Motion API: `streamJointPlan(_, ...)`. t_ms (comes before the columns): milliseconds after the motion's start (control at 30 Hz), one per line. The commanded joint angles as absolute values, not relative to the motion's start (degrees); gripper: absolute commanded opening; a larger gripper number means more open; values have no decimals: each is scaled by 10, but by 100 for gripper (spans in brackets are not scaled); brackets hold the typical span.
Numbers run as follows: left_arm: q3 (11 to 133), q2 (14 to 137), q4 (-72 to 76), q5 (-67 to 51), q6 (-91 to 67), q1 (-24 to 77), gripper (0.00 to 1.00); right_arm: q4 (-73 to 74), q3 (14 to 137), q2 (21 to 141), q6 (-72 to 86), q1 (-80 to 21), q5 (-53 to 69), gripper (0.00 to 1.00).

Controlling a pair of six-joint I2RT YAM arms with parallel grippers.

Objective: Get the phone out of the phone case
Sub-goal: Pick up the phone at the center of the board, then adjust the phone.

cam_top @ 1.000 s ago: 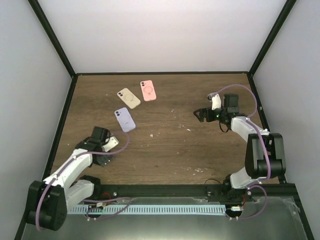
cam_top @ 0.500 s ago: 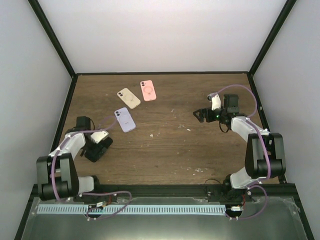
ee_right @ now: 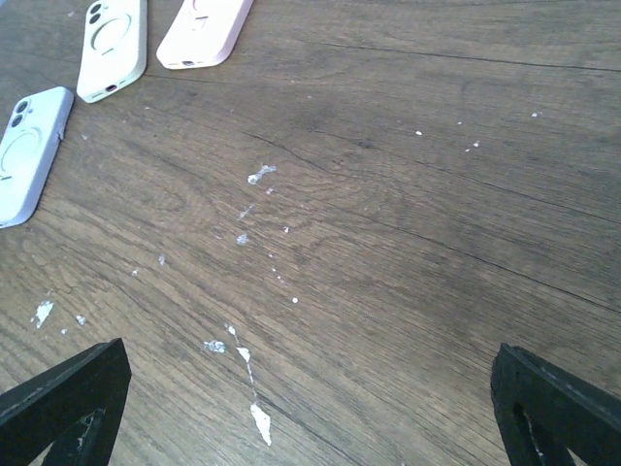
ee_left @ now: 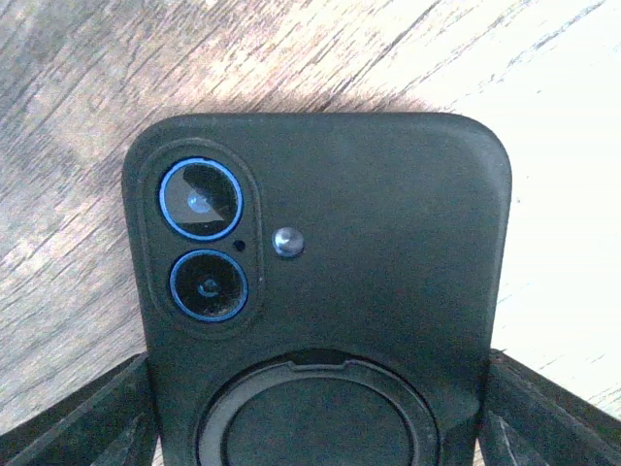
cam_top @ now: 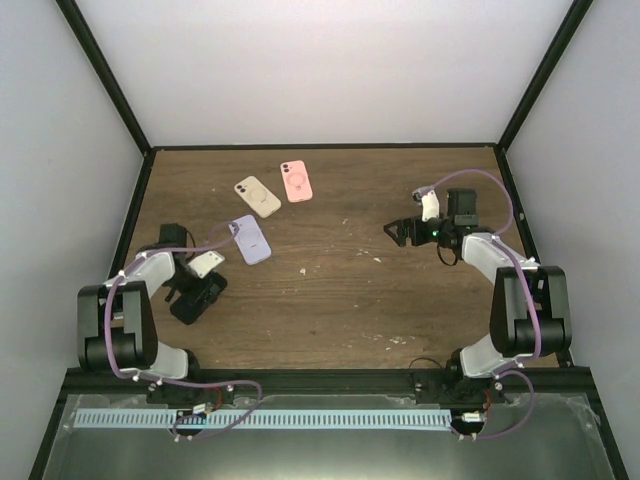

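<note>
Where the counter (cam_top: 350,300) nears its left edge, we see the phone, in its black case (ee_left: 330,252), lying back up on the wood. Two blue-ringed lenses (ee_left: 201,199) sit one above the other in the case's upper left corner, with a small round flash beside them and a circular ring mount (ee_left: 315,417) lower on the back. The left tool (ee_left: 315,388) is closing on the black case, one finger beside each long side. Further back we find three more cased phones lying flat in a loose cluster: a lilac one (cam_top: 249,239) nearest, a cream one (cam_top: 257,196) beyond it, and a pink one (cam_top: 296,181) just right of the cream. Well apart, on the right side, the right tool (ee_right: 306,357) hangs over bare, white-flecked wood with its fingers spread wide, holding nothing.
</note>
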State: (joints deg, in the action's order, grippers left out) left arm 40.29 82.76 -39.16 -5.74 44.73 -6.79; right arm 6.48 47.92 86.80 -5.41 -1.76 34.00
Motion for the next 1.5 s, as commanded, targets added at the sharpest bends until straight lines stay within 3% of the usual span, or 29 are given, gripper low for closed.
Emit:
streamJointPlan(0, 378, 860, -351, -45, 439, -51, 80, 69, 498, 858, -65, -23, 370, 100)
streamJointPlan(233, 410, 834, -406, -98, 436, -44, 63, 68, 505, 845, -93, -22, 397, 100)
streamJointPlan(400, 454, 776, -449, -165, 416, -15, 53, 96, 540, 840, -125, -31, 492, 100)
streamJointPlan(600, 505, 699, -483, -254, 386, 40, 52, 108, 584, 821, -186, -74, 539, 100)
streamJointPlan(800, 570, 693, -517, -301, 343, 131, 50, 172, 623, 801, -450, -124, 609, 99)
streamJointPlan(933, 593, 698, -528, -370, 353, 163, 50, 222, 682, 816, -520, -150, 632, 96)
streamJointPlan(1233, 628, 723, -589, -527, 421, 174, 49, 394, 771, 838, -756, -227, 506, 91)
streamJointPlan(1467, 642, 714, -610, -604, 451, 186, 49, 458, 756, 762, -926, -242, 511, 86)
